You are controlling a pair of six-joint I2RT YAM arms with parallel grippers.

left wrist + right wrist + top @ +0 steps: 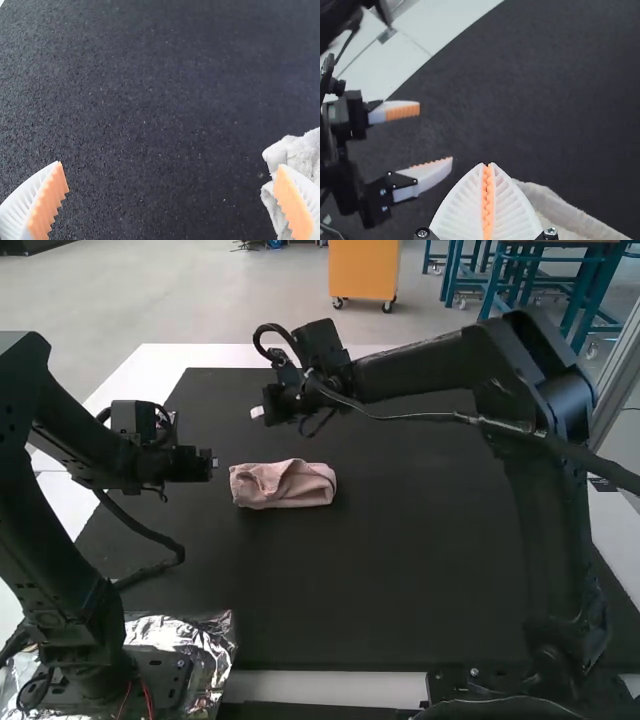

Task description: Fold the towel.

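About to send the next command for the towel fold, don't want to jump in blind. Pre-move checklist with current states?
1. Left gripper open: ok, fingers wide apart.
2. Right gripper open for a grasp: not ok, pads together.
3. Towel on the mat: ok, lying in a compact folded bundle.
4. Towel free of both grippers: ok, neither pinches it.
5. Top layer smooth: not ok, wrinkled.
6. Number of folds, layers underneath: cannot tell.

Grey floor (200, 300) — orange wheeled cabinet (370, 268) — teal-framed table (495, 282).
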